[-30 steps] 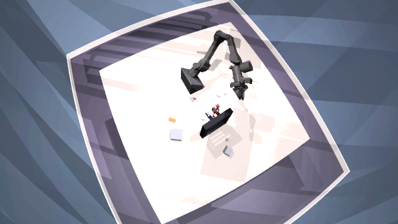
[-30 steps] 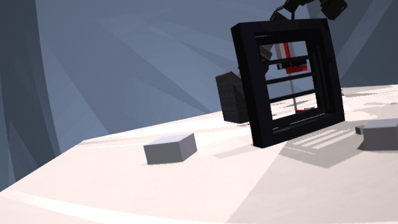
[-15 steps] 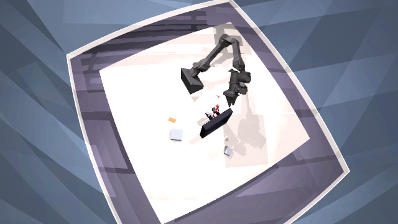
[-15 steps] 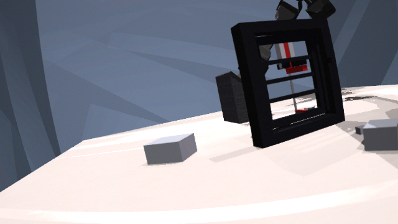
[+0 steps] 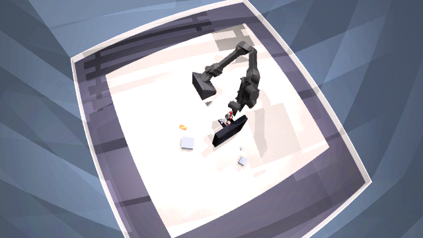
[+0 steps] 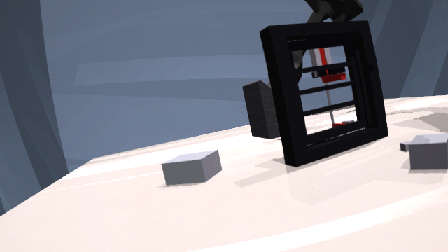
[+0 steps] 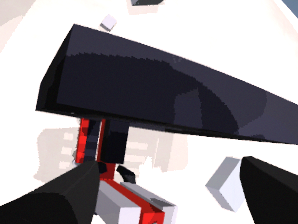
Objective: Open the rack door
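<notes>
The black rack frame stands upright on the table. Its barred door appears flush within it. The red and grey-white handle is upright on the arm's side of the door. My gripper is open and close above the frame's arm side. In the wrist view, the handle is low and just right of the left finger, with a wide gap to the right finger. Whether a finger touches it cannot be told. The fingers are hidden in the exterior view.
A large pale block and an orange piece lie to one side. A smaller block and tiny cube are beyond the frame. A pale block shows near the right finger. The dark arm base stands behind.
</notes>
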Robot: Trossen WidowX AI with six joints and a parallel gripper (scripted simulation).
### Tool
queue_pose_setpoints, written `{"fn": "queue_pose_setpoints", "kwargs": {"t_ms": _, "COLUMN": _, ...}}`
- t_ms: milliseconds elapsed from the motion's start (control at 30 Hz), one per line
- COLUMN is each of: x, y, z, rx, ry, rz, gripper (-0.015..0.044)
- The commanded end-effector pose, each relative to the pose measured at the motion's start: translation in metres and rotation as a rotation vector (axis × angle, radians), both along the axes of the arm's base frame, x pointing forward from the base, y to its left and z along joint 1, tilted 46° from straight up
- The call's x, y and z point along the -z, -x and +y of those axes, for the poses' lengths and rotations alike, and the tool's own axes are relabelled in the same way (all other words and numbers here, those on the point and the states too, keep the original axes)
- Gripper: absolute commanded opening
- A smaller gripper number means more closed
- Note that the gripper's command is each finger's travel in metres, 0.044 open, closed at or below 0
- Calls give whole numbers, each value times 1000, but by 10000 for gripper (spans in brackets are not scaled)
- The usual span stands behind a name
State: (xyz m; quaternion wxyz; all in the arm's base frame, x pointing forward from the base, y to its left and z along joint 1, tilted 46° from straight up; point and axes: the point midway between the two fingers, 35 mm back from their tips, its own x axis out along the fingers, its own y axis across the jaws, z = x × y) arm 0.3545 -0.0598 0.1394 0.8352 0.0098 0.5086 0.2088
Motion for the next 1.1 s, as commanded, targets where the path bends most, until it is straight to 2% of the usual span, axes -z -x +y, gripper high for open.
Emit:
{"fn": "queue_pose_setpoints", "kwargs": {"t_ms": 0, "x": 4, "y": 2, "z": -3, "rx": -21, "ry": -47, "rz": 48, "gripper": 297}}
{"fn": "queue_pose_setpoints", "kwargs": {"t_ms": 733, "x": 23, "y": 23, "z": -24, "rx": -57, "ry": -478, "rz": 343, "gripper": 297}}
{"fn": "queue_pose_setpoints", "kwargs": {"t_ms": 1067, "x": 29, "y": 23, "z": -18, "rx": -61, "ry": -484, "rz": 369, "gripper": 297}}
